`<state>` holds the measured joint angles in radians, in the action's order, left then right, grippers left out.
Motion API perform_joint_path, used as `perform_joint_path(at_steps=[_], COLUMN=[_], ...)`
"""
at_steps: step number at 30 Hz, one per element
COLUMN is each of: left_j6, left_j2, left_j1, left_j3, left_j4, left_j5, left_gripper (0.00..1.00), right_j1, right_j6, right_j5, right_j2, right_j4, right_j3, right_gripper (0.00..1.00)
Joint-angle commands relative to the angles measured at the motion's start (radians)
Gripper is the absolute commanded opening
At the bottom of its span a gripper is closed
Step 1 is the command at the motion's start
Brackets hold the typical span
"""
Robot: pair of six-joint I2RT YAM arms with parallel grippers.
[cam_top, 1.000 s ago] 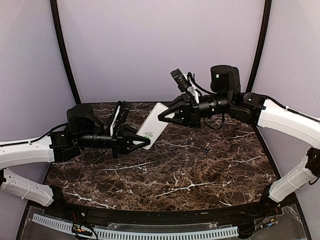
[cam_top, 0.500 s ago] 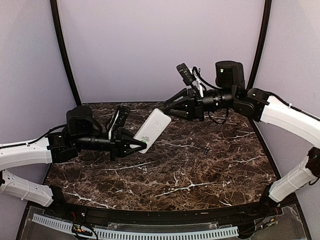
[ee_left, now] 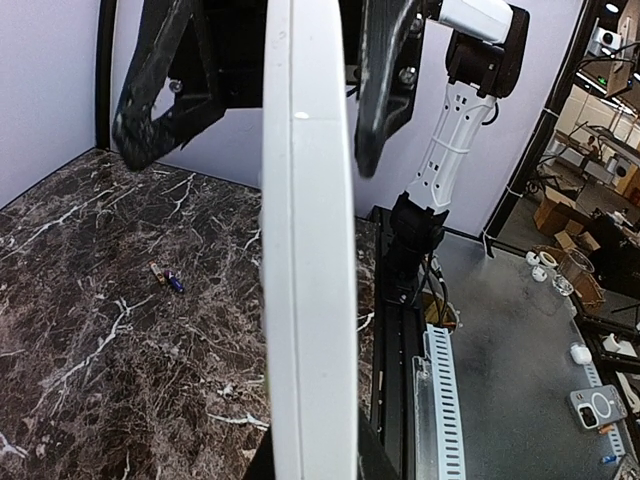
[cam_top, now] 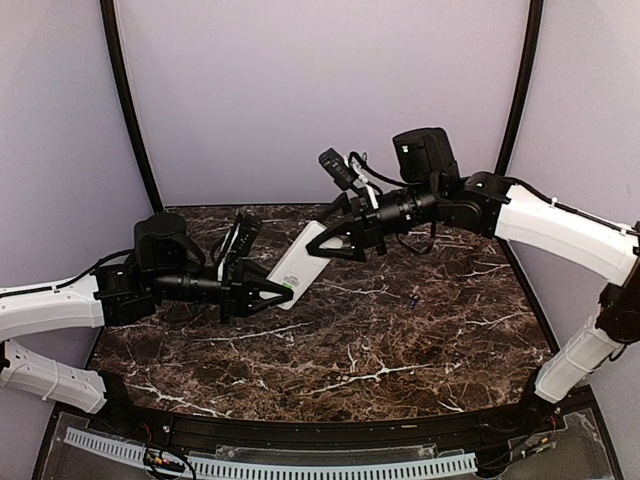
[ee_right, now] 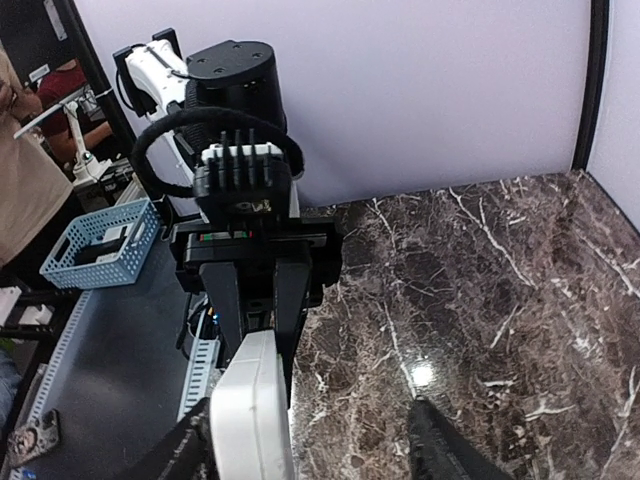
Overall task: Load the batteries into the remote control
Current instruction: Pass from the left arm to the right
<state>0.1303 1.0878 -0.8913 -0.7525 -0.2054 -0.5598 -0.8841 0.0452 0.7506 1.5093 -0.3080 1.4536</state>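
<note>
- We are grasping the remote control (cam_top: 303,262) with our left gripper (cam_top: 288,290).
- Our right gripper (cam_top: 323,238) is hanging released, straddling the remote control's far end.

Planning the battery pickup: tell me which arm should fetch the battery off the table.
Probably right. The left pincer is clamped on the remote control; the right pincer is open, holding nothing, and the battery lies on its side of the table.
</note>
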Motion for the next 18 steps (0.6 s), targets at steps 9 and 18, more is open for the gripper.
perform_joint_path(at_steps=[9,18], left_j6=[-0.033,-0.17], left_j2=[-0.013,-0.024], left_j1=[0.0,-0.001], left_j3=[-0.019,-0.07], left_j4=[0.017,0.127], left_j5=[0.011,0.209], left_gripper=[0.0,0.58], right_j1=[-0.033,-0.029], right_j6=[0.014,-0.196], right_j5=[0.048,-0.037], right_j2=[0.045,0.06], right_j4=[-0.089,-0.054], right_j3=[0.059,0.065], right_gripper=[0.09,0.0])
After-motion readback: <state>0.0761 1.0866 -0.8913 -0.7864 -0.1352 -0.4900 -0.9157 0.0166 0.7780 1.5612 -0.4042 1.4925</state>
